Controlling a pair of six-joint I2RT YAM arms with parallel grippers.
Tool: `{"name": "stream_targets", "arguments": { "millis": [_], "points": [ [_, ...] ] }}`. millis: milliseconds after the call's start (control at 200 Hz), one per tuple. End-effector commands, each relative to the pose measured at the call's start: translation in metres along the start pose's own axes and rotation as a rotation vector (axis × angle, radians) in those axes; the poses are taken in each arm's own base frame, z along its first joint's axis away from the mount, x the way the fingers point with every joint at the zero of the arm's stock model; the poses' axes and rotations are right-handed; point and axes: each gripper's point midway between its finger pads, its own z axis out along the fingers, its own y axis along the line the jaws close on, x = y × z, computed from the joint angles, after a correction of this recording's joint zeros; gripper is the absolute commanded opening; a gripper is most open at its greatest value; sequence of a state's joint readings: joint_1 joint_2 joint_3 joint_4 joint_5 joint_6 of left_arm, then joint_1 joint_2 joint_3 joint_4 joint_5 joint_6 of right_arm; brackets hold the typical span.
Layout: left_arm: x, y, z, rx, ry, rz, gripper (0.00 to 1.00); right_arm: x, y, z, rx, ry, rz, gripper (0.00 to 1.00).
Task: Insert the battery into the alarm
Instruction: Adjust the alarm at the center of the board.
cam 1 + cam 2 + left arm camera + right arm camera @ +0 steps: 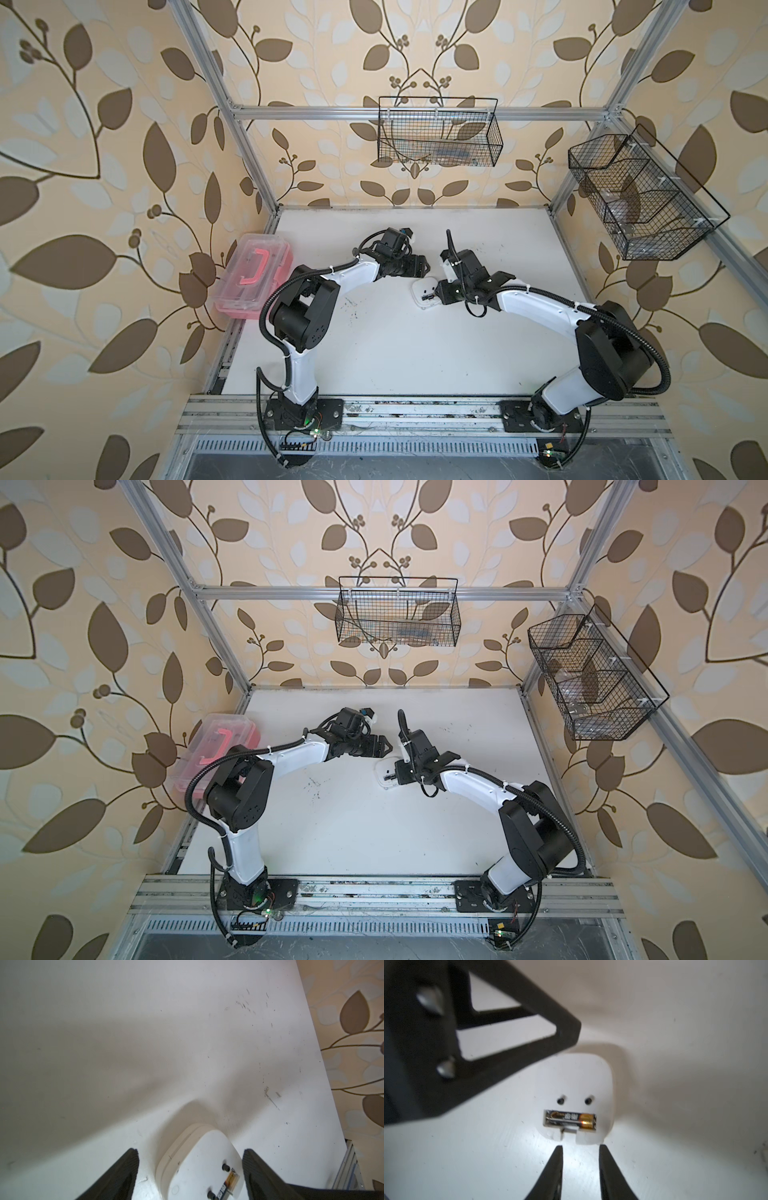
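The right gripper (581,1148) fills the foreground of its wrist view, its two black fingers (554,1169) parted with only bare table showing between them. It is released and grips nothing. Its tips stop just short of the alarm (575,1078), facing the notched edge (569,1133) of the white case.

The alarm lies face down on the white table (395,353), plain back upward. In the rectangular bay cut into that back sits the battery (570,1120), lying lengthways and flat within the recess, black along most of its body with the copper-gold band at one end. Just beyond the bay there are two small dark round spots (560,1100) side by side.

The left gripper (190,1151) is also released. In its wrist view the two ribbed fingers (255,1169) stand wide apart, one to each side of the alarm (199,1157), and the battery (229,1182) shows near the finger on the copper end's side. Whether that finger touches the case cannot be told. Seen from the right wrist, one left finger is a large blurred black frame above and beside the alarm.

In both top views the two grippers meet near the middle of the table, the left gripper (424,266) on the far side of the alarm (420,289) and the right gripper (434,296) at its right edge.

Further out, a clear box with a pink handle (253,278) sits at the table's left edge. A black wire basket (438,133) hangs on the back rail and another wire basket (636,199) on the right rail.
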State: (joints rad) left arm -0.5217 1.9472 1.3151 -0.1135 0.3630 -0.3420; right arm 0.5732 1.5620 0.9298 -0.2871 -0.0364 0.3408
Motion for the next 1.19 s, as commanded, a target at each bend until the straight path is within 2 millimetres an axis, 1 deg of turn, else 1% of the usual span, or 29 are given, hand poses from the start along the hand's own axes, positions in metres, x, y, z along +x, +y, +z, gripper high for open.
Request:
{"name": "stream_targets", "arguments": {
  "millis": [0, 105, 155, 215, 335, 400, 510, 620, 715, 780, 900, 1005, 1060, 1105, 1190],
  "points": [
    [0.003, -0.011, 0.004, 0.097, 0.052, 0.031, 0.81, 0.024, 0.003, 0.003, -0.026, 0.041, 0.0, 0.28],
    [0.006, -0.015, 0.01, 0.145, 0.065, 0.016, 0.81, 0.044, 0.0, 0.016, -0.027, 0.083, 0.025, 0.27],
    [0.008, -0.016, 0.012, 0.163, 0.068, 0.008, 0.81, 0.047, -0.001, 0.021, -0.025, 0.089, 0.039, 0.27],
    [0.013, -0.017, 0.013, 0.176, 0.076, -0.004, 0.81, 0.047, 0.0, 0.026, -0.029, 0.085, 0.053, 0.27],
    [0.023, -0.017, 0.011, 0.198, 0.087, -0.035, 0.81, 0.039, -0.003, 0.034, -0.012, 0.075, 0.079, 0.27],
    [0.028, -0.017, 0.007, 0.202, 0.079, -0.065, 0.81, 0.034, -0.01, 0.037, 0.014, 0.069, 0.103, 0.27],
    [0.043, -0.017, 0.002, 0.222, 0.062, -0.115, 0.81, 0.027, -0.024, 0.038, 0.034, 0.049, 0.149, 0.26],
    [0.059, -0.014, 0.0, 0.209, 0.063, -0.141, 0.81, 0.019, -0.028, 0.038, 0.024, 0.042, 0.142, 0.26],
    [0.065, -0.015, -0.001, 0.211, 0.053, -0.155, 0.81, 0.014, -0.031, 0.037, 0.028, 0.052, 0.113, 0.27],
    [0.066, -0.02, -0.002, 0.219, 0.047, -0.156, 0.81, 0.01, -0.036, 0.034, 0.037, 0.054, 0.097, 0.28],
    [0.07, -0.027, 0.001, 0.223, 0.05, -0.149, 0.81, 0.006, -0.058, 0.021, 0.067, 0.052, 0.102, 0.3],
    [0.074, -0.031, 0.004, 0.227, 0.052, -0.151, 0.81, 0.0, -0.081, 0.003, 0.103, 0.037, 0.099, 0.35],
    [0.075, -0.032, 0.004, 0.231, 0.052, -0.154, 0.81, -0.002, -0.096, -0.006, 0.136, 0.032, 0.106, 0.37],
    [0.075, -0.035, 0.005, 0.236, 0.051, -0.157, 0.81, -0.003, -0.113, -0.012, 0.168, 0.031, 0.133, 0.39],
    [0.075, -0.041, 0.006, 0.245, 0.052, -0.148, 0.81, 0.001, -0.143, -0.02, 0.209, 0.044, 0.197, 0.41]
  ]
}}
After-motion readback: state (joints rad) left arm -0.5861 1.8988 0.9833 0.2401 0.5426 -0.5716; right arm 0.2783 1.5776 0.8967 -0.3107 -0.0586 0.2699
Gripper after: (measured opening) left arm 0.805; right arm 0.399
